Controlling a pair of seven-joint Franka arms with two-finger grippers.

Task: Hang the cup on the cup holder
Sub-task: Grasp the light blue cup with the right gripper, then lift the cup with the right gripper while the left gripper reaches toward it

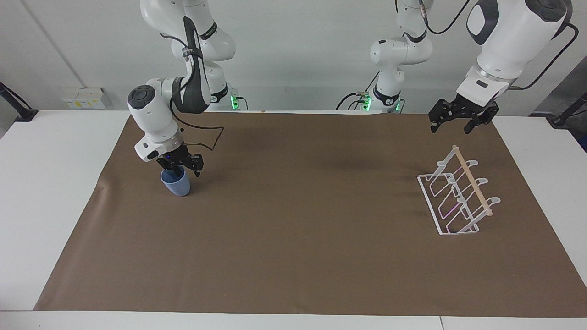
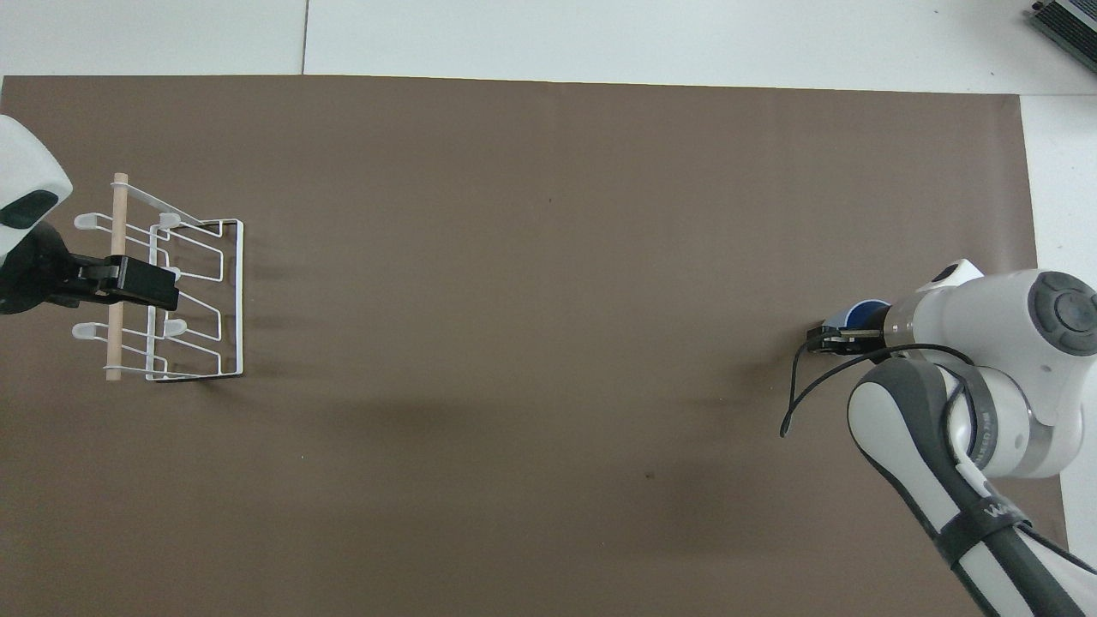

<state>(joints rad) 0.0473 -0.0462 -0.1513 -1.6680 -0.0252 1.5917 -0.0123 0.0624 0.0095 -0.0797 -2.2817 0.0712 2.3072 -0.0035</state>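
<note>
The pale blue cup [image 1: 176, 185] stands upright on the brown mat toward the right arm's end of the table; in the overhead view only its rim [image 2: 866, 308] shows past the arm. My right gripper [image 1: 185, 172] is down at the cup's rim, open, with one finger inside the cup and the other outside its wall; it also shows in the overhead view [image 2: 830, 338]. The white wire cup holder [image 1: 472, 181] with its wooden rod stands toward the left arm's end [image 2: 116, 343]. My left gripper [image 1: 451, 126] waits open and empty, raised over the holder [image 2: 128, 284].
The brown mat [image 1: 298, 206] covers most of the white table. A cable [image 2: 793, 386] loops off the right wrist over the mat beside the cup.
</note>
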